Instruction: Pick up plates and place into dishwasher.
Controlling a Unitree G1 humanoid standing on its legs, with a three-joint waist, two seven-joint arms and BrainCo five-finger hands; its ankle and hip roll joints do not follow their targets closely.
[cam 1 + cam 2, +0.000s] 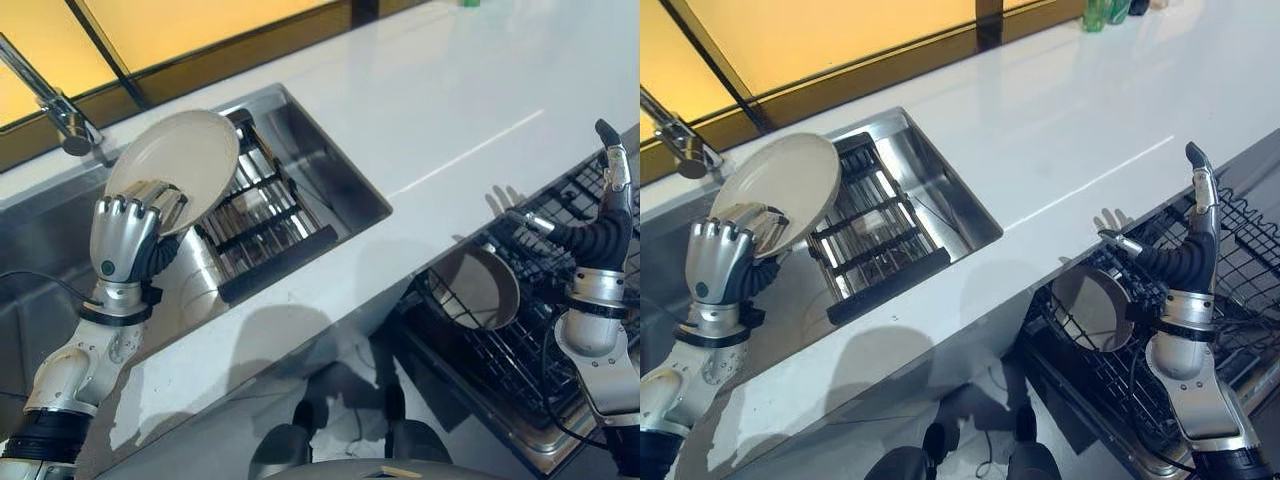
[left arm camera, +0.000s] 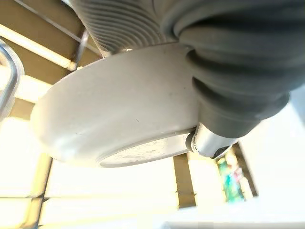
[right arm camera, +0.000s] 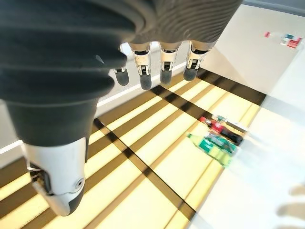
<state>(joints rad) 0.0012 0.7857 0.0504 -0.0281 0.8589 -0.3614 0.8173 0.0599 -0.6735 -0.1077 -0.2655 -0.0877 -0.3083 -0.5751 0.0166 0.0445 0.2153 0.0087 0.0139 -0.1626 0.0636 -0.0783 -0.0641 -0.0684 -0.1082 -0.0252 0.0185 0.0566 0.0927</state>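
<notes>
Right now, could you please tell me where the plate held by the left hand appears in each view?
Left eye view: plate upper left, above the sink rack, in the left hand.
Right eye view: upper left, beside the same rack.
Left wrist view: its underside spans the centre.
Right wrist view: not in it.
Shared landmark: the sink rack.

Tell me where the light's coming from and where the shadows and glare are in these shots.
Left eye view: amber window glow; hand shadows on the white counter. Left wrist view: plate backlit, its underside shaded. Right wrist view: bright window stripes behind the right hand, distant bottles soft.
</notes>
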